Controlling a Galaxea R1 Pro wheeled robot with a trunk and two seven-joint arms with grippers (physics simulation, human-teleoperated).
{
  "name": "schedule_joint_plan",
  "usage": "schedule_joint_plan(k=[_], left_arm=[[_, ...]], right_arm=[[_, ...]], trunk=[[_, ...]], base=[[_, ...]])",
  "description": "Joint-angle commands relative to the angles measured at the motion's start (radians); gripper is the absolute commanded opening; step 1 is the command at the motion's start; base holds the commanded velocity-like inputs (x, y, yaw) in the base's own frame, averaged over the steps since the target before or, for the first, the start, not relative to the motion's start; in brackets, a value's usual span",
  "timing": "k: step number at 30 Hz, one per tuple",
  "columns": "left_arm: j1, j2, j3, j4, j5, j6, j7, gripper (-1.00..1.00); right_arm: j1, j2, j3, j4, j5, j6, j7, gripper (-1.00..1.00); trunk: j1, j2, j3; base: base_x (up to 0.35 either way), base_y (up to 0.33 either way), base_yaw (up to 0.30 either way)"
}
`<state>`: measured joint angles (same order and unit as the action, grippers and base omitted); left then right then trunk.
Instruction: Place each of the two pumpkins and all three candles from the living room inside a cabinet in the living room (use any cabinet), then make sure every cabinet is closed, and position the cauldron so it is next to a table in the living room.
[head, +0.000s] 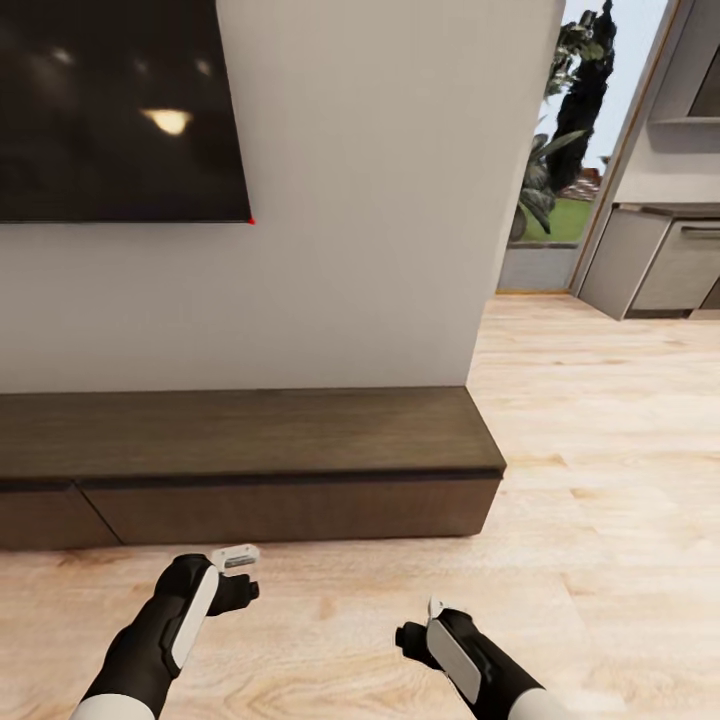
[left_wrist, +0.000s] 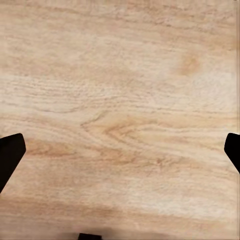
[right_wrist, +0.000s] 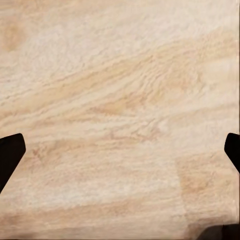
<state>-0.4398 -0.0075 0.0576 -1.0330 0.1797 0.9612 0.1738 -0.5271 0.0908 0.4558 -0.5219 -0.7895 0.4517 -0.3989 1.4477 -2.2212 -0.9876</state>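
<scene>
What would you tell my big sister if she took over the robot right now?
Left gripper: open, holding nothing, pointing down at the wooden floor.
Right gripper: open, holding nothing, also above the floor.
The cabinet is straight ahead against the wall, below the dark screen. The drawer fronts in sight look closed, and its top is bare where it shows.
No pumpkins, candles or cauldron can be seen from here, so I cannot tell what is already put away.
Next, probably: look around the room for them, and check the rest of the cabinet is closed.
</scene>
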Motion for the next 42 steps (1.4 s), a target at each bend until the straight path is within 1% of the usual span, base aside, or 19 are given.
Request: schedule_joint_plan(k=[1,4,9,12,15,17,19,23,27,33,40,42], left_arm=[[0.000,-0.001,0.000,-0.001,0.011,0.004,0.009,1.00],[0.000,-0.001,-0.008,-0.001,0.011,0.004,0.009,1.00],[0.000,-0.001,-0.013,-0.001,0.010,0.004,0.009,1.00],[0.000,-0.003,-0.038,-0.002,0.010,0.003,0.012,1.00],[0.000,-0.004,-0.067,-0.002,0.012,0.002,0.033,1.00],[0.000,-0.004,-0.072,-0.001,0.012,0.002,0.039,1.00],[0.000,-0.005,-0.075,-0.001,0.013,0.001,0.042,1.00],[0.000,-0.004,-0.075,-0.001,0.014,0.000,0.044,1.00],[0.000,-0.003,-0.075,-0.001,0.014,-0.005,0.044,1.00],[0.000,-0.004,-0.075,-0.001,0.014,-0.007,0.044,1.00],[0.000,-0.004,-0.076,-0.001,0.014,-0.007,0.044,1.00],[0.000,-0.005,-0.076,-0.001,0.014,-0.007,0.044,1.00]], right_arm=[[0.000,-0.013,0.007,0.009,-0.011,-0.027,-0.008,1.00],[0.001,-0.028,0.009,0.018,-0.011,-0.059,-0.005,1.00],[0.001,-0.033,0.010,0.021,-0.008,-0.071,-0.002,1.00],[0.001,-0.034,0.009,0.022,-0.007,-0.071,-0.001,1.00],[0.001,-0.034,0.009,0.022,-0.007,-0.072,-0.001,1.00],[0.001,-0.035,0.009,0.023,-0.008,-0.072,-0.001,1.00],[0.001,-0.036,0.009,0.023,-0.008,-0.073,-0.001,1.00],[0.001,-0.048,0.010,0.023,-0.009,-0.076,-0.001,1.00],[0.001,-0.057,0.009,0.042,-0.009,-0.116,0.000,1.00],[0.001,-0.061,0.008,0.062,-0.008,-0.130,0.000,1.00],[0.001,-0.063,0.008,0.066,-0.008,-0.132,0.000,1.00],[0.001,-0.067,0.008,0.066,-0.009,-0.136,0.001,1.00]], trunk=[[-0.004,0.007,0.002],[-0.016,0.028,0.012],[-0.035,0.063,0.027],[-0.046,0.084,0.037],[-0.058,0.105,0.046],[-0.065,0.119,0.052],[-0.073,0.133,0.059],[-0.088,0.161,0.071],[-0.104,0.189,0.084],[-0.127,0.231,0.103],[-0.154,0.280,0.125],[-0.161,0.294,0.131]], base=[[0.000,0.000,0.000],[0.000,0.000,0.000],[0.000,0.000,0.000],[0.000,0.000,0.000],[0.000,0.000,0.000],[0.000,0.000,0.000],[0.000,0.000,0.000],[0.000,0.000,0.000],[0.000,0.000,0.000],[0.000,0.000,0.000],[0.000,0.000,0.000],[0.000,0.000,0.000]])
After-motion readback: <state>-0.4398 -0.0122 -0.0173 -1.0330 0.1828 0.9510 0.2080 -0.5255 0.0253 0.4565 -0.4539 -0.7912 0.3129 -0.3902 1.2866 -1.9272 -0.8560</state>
